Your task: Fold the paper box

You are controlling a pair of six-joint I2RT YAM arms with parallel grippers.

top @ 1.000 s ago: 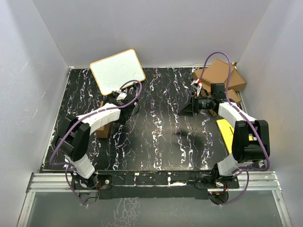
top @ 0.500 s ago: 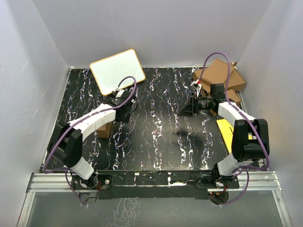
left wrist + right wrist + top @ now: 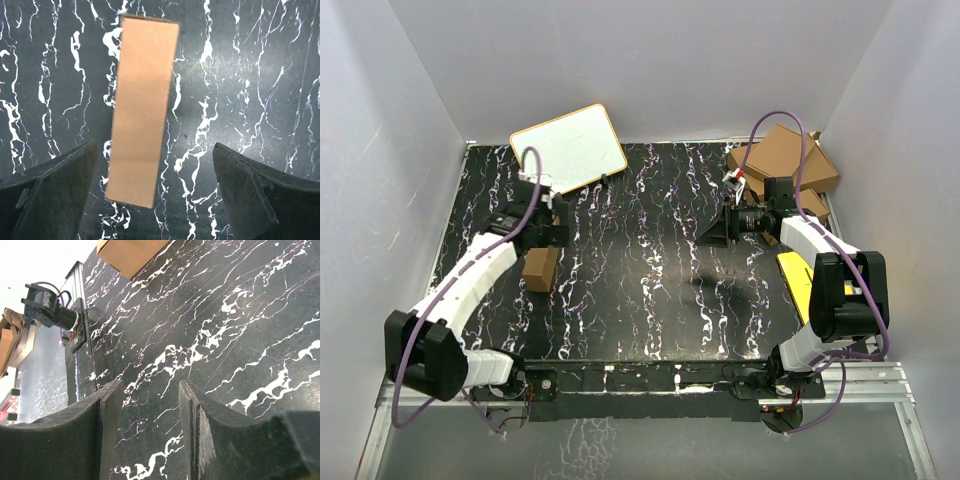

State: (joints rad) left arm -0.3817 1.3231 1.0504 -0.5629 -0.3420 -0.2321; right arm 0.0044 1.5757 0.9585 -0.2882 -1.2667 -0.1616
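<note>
The paper box [image 3: 541, 267] is a small plain brown carton lying flat at the table's left. In the left wrist view it [image 3: 145, 110] shows as a long rectangle, its near end lying between my fingers but below them. My left gripper [image 3: 548, 238] hovers over the carton's back part, open and empty; it also shows in the left wrist view [image 3: 154, 146]. My right gripper [image 3: 715, 228] is open and empty over the right middle of the table, pointing left; it also shows in the right wrist view [image 3: 150, 415]. The carton [image 3: 132, 252] is far from it.
A white board [image 3: 568, 150] leans at the back left. Three larger brown cartons [image 3: 785, 160] are piled in the back right corner. A yellow sheet [image 3: 796, 282] lies by the right arm. Grey walls close in three sides.
My left arm has swung from the table's middle-left out to the left, uncovering the small carton, and its gripper now hovers over its back part. The right arm has not moved.
</note>
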